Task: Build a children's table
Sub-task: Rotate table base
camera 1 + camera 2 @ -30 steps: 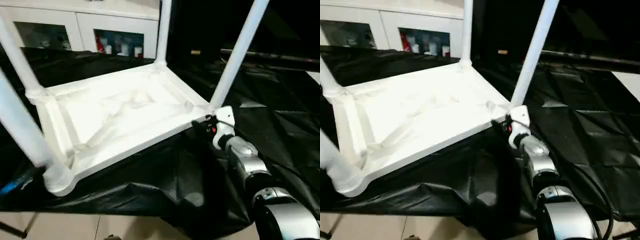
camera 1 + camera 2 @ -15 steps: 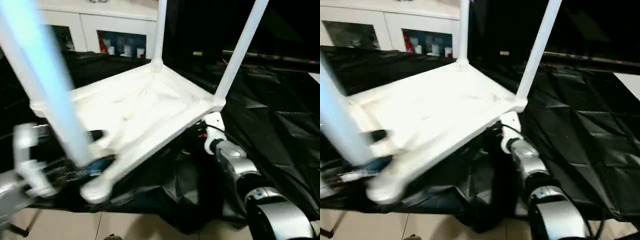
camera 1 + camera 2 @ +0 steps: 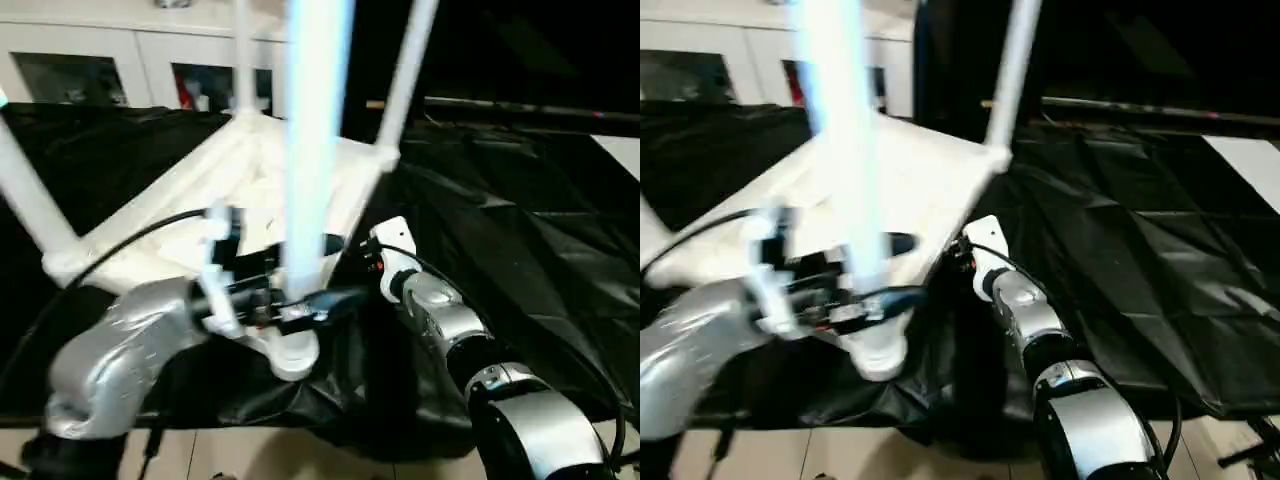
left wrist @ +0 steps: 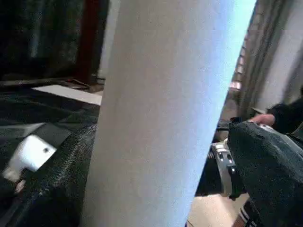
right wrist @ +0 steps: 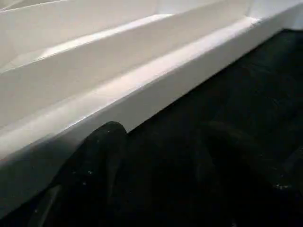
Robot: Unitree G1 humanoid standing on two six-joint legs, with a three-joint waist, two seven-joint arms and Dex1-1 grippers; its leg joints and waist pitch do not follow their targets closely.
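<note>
The white tabletop point(image 3: 190, 215) lies upside down and tilted on the black sheet, its ribbed underside facing up. Four white legs stand in its corner sockets. The near leg point(image 3: 315, 150) rises through the middle of the eye views and stands very close in the left wrist view point(image 4: 161, 113). My left gripper point(image 3: 300, 285) is open around this leg just above its socket point(image 3: 290, 350). My right gripper point(image 3: 365, 255) sits at the tabletop's right-hand edge, whose rim point(image 5: 142, 85) runs just above it in the right wrist view.
A black sheet point(image 3: 520, 200) covers the work surface and hangs over its front edge. A white cabinet with glass doors point(image 3: 100, 70) stands behind. A person's dark sleeve point(image 4: 267, 161) shows in the left wrist view. Pale floor lies below the sheet.
My left arm has come into view and reached around the near leg. The tabletop has swung, its near corner moving from the left toward the middle. The right gripper stays at the edge.
</note>
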